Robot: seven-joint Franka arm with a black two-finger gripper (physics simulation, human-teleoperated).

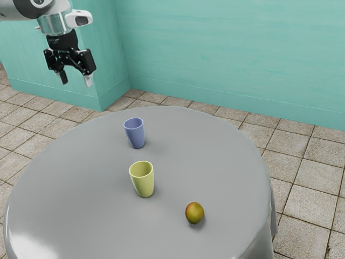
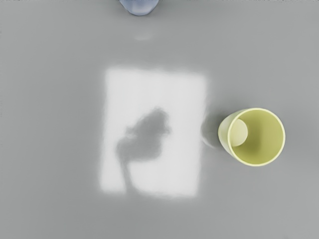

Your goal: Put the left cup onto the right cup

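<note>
Up high, your gripper (image 1: 75,80) hangs over the surface (image 1: 226,162), its fingers apart and holding nothing.
You can see both cups upright and apart: the blue cup (image 1: 134,132) farther back, the yellow cup (image 1: 142,178) nearer the camera, and a greenish-red fruit (image 1: 194,212) toward the exterior view's right of it.

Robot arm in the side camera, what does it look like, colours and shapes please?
The arm has a smooth, rounded white and grey shell, ending in a shiny silver cylinder. A small white box with a dark face sticks out beside it. Below sits the black, blocky hand with two short fingers; one finger has a pale tip.
</note>
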